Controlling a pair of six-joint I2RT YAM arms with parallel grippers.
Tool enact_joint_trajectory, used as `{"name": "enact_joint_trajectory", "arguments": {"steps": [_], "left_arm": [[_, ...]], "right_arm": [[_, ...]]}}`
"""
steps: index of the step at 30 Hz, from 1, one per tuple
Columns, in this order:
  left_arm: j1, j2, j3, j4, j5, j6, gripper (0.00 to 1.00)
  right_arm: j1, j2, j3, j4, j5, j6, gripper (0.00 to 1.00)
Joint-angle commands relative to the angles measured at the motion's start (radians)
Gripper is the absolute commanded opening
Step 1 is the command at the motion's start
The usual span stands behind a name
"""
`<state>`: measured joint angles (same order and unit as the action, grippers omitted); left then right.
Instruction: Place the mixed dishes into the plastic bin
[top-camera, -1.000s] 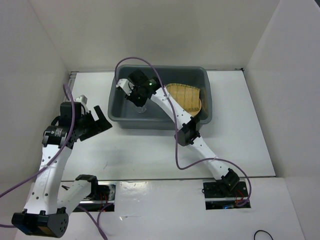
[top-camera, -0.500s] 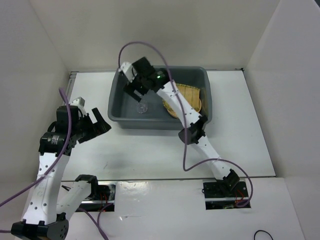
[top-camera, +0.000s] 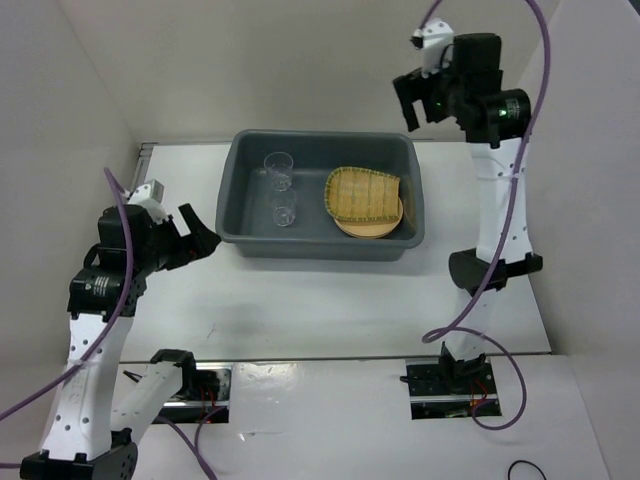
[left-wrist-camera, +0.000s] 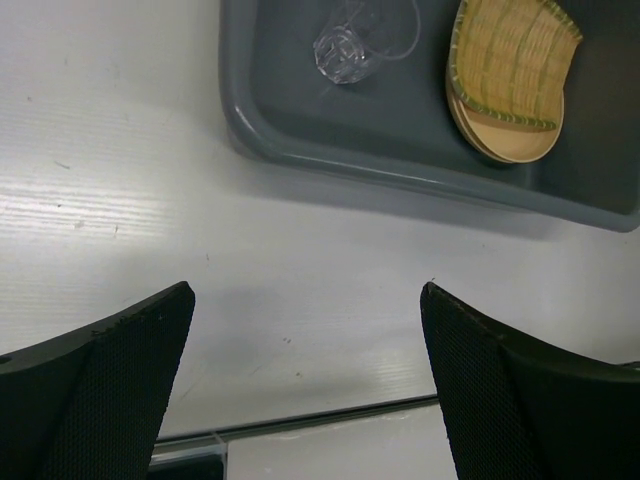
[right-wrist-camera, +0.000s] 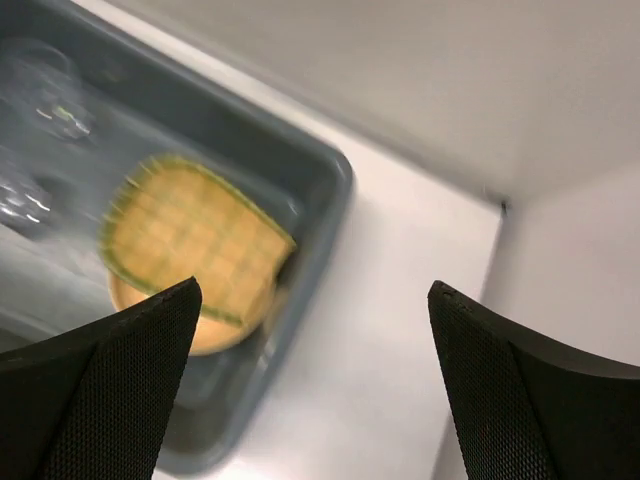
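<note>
Tabletop (top-camera: 300, 300), far edge: we're seeing the mixed dishes (top-camera: 365, 192) sitting in the plastic bin (top-camera: 320, 245), left gripper (top-camera: 197, 230) nearer, right gripper (top-camera: 420, 105) hanging high, both gaping empty.

I'm seeing a dark grey plastic bin (top-camera: 320, 247) on the white tabletop (top-camera: 300, 300), showing a yellow-tan bamboo tray (top-camera: 362, 193) with a greenish woven check, tan plates (top-camera: 372, 229) and clear glasses (top-camera: 279, 168).

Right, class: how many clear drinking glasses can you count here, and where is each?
2. Both are in the left half of the grey bin: the far glass nearer the back wall, the near glass closer to the front. None appears hidden.
</note>
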<state>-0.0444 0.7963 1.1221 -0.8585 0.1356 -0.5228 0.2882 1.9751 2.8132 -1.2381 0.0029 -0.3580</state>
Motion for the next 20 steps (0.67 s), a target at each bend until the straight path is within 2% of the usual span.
{"name": "enact_joint_trajectory", "arguments": {"steps": [1, 4, 10, 13, 14, 17, 20], "left_arm": [[0.006, -0.054, 0.03, 0.07, 0.029, 0.035, 1.0], [0.006, -0.097, 0.004, 0.07, 0.009, 0.035, 1.0], [0.006, -0.117, 0.007, 0.049, -0.013, 0.046, 1.0], [0.006, -0.098, 0.037, 0.049, -0.024, 0.078, 1.0], [0.006, -0.08, 0.051, 0.049, -0.037, 0.09, 1.0], [-0.026, -0.043, 0.131, 0.039, -0.068, 0.112, 1.0], [-0.037, -0.025, 0.162, 0.03, -0.077, 0.132, 1.0]], "right_arm": [[-0.125, -0.105, -0.166, -0.067, -0.036, 0.028, 0.99], [-0.22, -0.235, -0.327, -0.067, -0.073, 0.015, 0.99], [-0.273, -0.401, -0.53, -0.058, -0.096, 0.004, 0.99], [-0.352, -0.519, -0.746, 0.079, -0.171, 0.004, 0.99], [-0.4, -0.556, -0.888, 0.116, -0.182, 0.004, 0.99], [-0.412, -0.674, -1.097, 0.199, -0.192, 0.004, 0.99], [-0.412, -0.734, -1.193, 0.235, -0.176, 0.033, 0.99]]}}
